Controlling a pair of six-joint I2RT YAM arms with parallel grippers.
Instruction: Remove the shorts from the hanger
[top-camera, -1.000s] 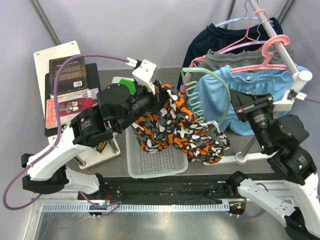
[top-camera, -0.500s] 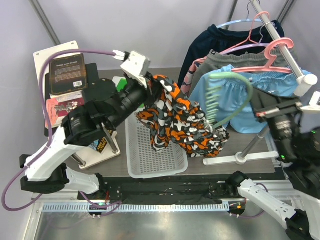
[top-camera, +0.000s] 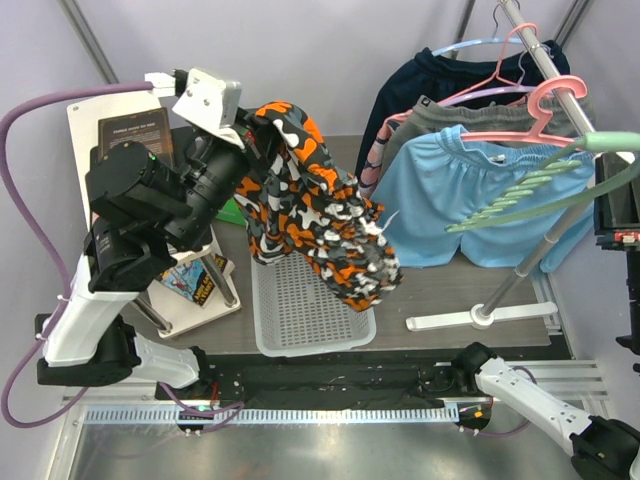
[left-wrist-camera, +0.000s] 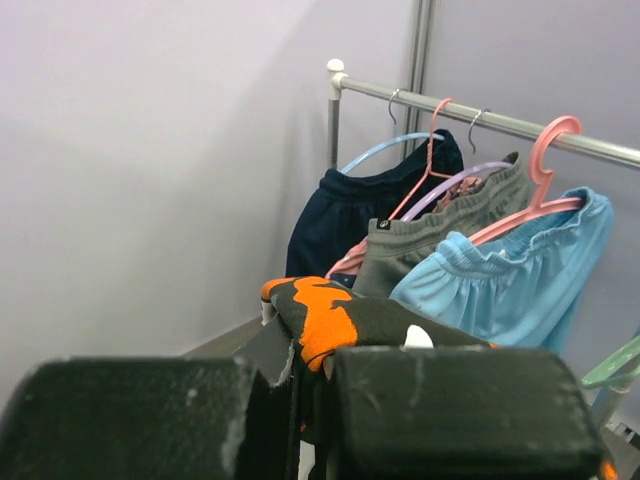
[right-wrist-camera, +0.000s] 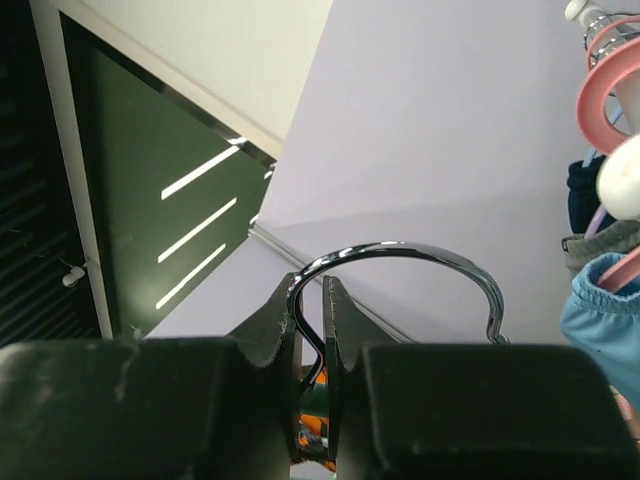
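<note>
My left gripper (top-camera: 250, 125) is shut on the orange, black, white and grey camouflage shorts (top-camera: 315, 215) and holds them high above the white basket (top-camera: 300, 315); the cloth shows between the jaws in the left wrist view (left-wrist-camera: 335, 320). The camouflage shorts hang free of the green hanger (top-camera: 545, 195). My right gripper (right-wrist-camera: 310, 310) is shut on that hanger's chrome hook (right-wrist-camera: 400, 255), up at the right edge. The light blue shorts (top-camera: 470, 195) hang on a pink hanger (top-camera: 545, 110) on the rail (top-camera: 540, 55).
Grey shorts (top-camera: 450, 118) and a dark navy garment (top-camera: 420, 80) hang behind on the same rail. The rack's white foot (top-camera: 480, 318) lies on the table right of the basket. Books (top-camera: 135, 140) and a white stand (top-camera: 200, 290) are at the left.
My left gripper has lifted the camouflage shorts up and to the left, off the green hanger. My right gripper has carried the hanger up and to the right, towards the edge of view.
</note>
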